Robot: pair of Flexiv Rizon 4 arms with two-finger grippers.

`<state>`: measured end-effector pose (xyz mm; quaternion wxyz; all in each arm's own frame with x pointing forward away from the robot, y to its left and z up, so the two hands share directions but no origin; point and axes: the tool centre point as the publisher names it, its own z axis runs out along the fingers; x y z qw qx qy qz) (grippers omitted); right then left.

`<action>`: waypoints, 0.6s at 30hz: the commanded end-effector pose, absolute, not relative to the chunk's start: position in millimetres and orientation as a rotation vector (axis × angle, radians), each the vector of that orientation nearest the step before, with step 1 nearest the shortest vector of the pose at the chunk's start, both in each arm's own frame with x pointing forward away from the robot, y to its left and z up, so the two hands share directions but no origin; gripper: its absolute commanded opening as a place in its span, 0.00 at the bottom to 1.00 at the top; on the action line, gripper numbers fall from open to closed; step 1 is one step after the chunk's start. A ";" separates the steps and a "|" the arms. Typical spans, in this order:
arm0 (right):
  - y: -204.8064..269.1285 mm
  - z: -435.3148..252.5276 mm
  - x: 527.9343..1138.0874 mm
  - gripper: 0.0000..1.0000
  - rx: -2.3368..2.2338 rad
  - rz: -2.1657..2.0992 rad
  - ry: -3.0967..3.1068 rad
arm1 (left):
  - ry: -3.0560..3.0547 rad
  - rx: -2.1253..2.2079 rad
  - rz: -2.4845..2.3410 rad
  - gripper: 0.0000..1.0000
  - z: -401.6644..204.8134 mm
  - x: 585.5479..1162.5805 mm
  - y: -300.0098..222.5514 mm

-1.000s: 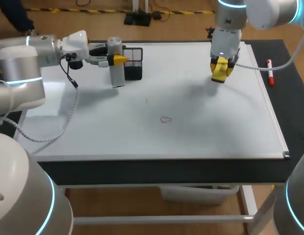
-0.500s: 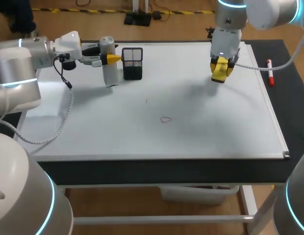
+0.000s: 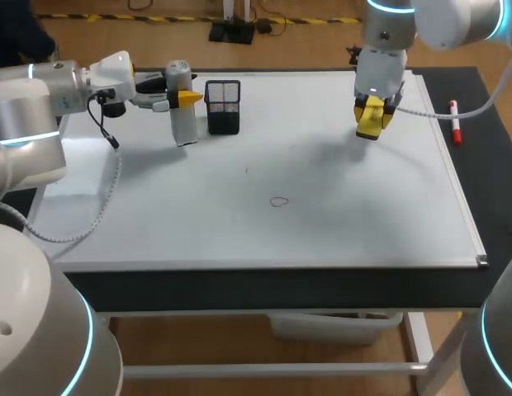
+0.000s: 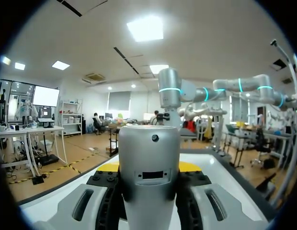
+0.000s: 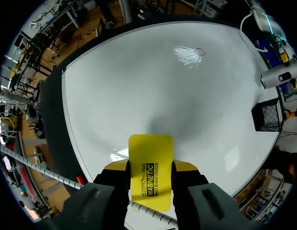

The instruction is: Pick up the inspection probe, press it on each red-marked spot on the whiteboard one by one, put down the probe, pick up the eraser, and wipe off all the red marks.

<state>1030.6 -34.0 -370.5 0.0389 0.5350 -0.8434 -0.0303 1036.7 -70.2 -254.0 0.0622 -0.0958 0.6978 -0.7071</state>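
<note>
My left gripper (image 3: 183, 98) is shut on the grey cylindrical probe (image 3: 182, 115), held upright just left of the black mesh holder (image 3: 223, 107) at the back left of the whiteboard (image 3: 363, 214). In the left wrist view the probe (image 4: 149, 163) fills the gap between the fingers of the left gripper (image 4: 149, 167). My right gripper (image 3: 370, 115) hangs over the board's back right, shut on the yellow eraser (image 3: 369, 122); the eraser (image 5: 149, 170) sticks out ahead of the right gripper (image 5: 149, 168). A small red outline mark (image 3: 278, 202) lies near the board's middle.
A red marker pen (image 3: 455, 122) lies on the dark table right of the whiteboard. A faint short stroke (image 3: 247, 171) sits above the red mark. The right wrist view shows the mesh holder (image 5: 266, 115) and the red mark (image 5: 200, 50) beside a glare patch.
My left gripper has carried the probe leftward, from in front of the mesh holder to its left side. The right arm and eraser have stayed where they were.
</note>
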 end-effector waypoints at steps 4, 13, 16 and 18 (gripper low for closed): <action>-34.7 -369.2 1030.6 0.00 1.642 -0.089 -2.583 | 2.110 -0.291 -2.135 0.00 -252.2 1035.9 -69.9; -11.6 -379.6 1001.2 0.00 1.667 -0.086 -2.576 | 2.110 -0.291 -2.135 0.00 -252.2 1035.9 -69.9; 0.8 -380.8 988.2 0.00 1.687 -0.078 -2.565 | 2.110 -0.291 -2.135 0.00 -252.2 1035.9 -69.9; 10.0 -379.8 978.8 0.00 1.702 -0.071 -2.559 | 2.110 -0.291 -2.135 0.00 -252.2 1035.9 -69.9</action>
